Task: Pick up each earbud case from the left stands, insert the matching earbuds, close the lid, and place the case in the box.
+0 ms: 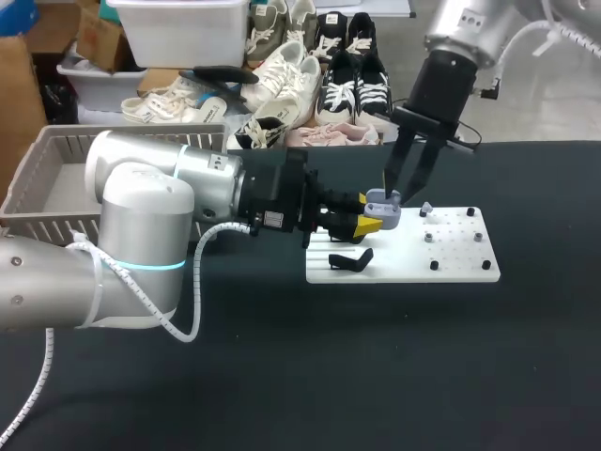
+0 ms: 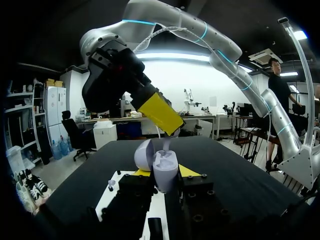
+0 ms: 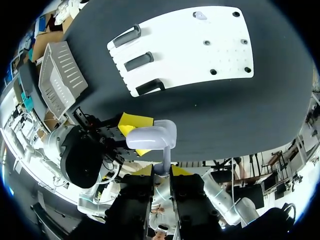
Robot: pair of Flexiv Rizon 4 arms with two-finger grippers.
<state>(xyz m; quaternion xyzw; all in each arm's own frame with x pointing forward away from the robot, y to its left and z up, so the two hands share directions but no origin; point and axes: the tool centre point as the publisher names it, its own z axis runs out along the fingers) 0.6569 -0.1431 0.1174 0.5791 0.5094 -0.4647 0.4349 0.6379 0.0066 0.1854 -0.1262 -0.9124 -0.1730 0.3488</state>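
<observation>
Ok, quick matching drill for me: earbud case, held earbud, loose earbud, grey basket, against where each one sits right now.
Things:
1 earbud case
2 held earbud
3 loose earbud
4 grey basket

Places:
A lying on the white board
B partly behind the left arm
C between the left fingers
D between the right fingers

Pairs: 1-C, 2-D, 3-A, 4-B

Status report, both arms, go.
Left end effector shut on earbud case, lid open. Right end effector shut on earbud, just above the open case. Second earbud on white board, not in the way.
</observation>
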